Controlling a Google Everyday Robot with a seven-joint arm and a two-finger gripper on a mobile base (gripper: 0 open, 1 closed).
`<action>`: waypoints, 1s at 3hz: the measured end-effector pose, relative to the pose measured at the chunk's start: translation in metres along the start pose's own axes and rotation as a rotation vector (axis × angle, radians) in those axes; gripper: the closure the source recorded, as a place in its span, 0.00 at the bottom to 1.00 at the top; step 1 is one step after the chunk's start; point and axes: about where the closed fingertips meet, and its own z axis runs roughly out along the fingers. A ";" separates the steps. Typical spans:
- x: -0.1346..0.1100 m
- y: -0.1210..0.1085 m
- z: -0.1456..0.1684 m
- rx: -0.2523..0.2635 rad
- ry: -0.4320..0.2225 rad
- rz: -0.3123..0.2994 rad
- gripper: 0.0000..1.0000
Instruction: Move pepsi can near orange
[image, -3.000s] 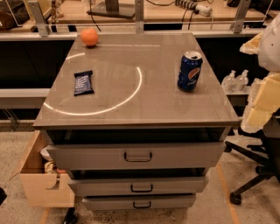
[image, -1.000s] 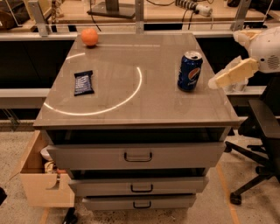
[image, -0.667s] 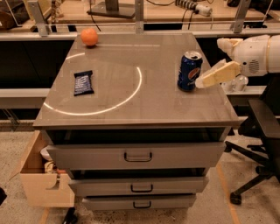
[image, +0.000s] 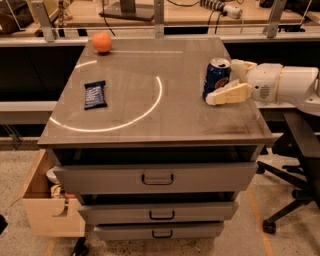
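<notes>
At the right edge of the grey cabinet top (image: 190, 122), the robot's gripper (image: 223, 81) reaches in sideways from a white arm, its two pale fingers spread wide open. One finger lies low in front of the pepsi can (image: 216, 75), and the other shows behind the can near its rim. The can stands upright between them. Whether either finger touches it cannot be told, and nothing looks clamped yet.

The can sits near the right side of the top. The orange (image: 102, 42) rests at the far left corner, well apart from it. Between them lie a curved streak of reflected light and a flat dark snack bar (image: 95, 94) on the left. Three drawers sit below the top. An open cardboard box (image: 47, 205) stands on the floor to the left, and an office chair (image: 300, 165) to the right.

The can is probably thin-walled and smooth, so it may dent or slip. If empty, it would be light and tip easily. The best hold looks to be around the middle of its body, squeezed gently
</notes>
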 end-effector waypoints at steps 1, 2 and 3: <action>0.007 -0.005 0.014 0.016 -0.068 0.013 0.17; 0.006 -0.004 0.018 0.014 -0.075 0.011 0.41; 0.005 -0.003 0.020 0.009 -0.075 0.011 0.64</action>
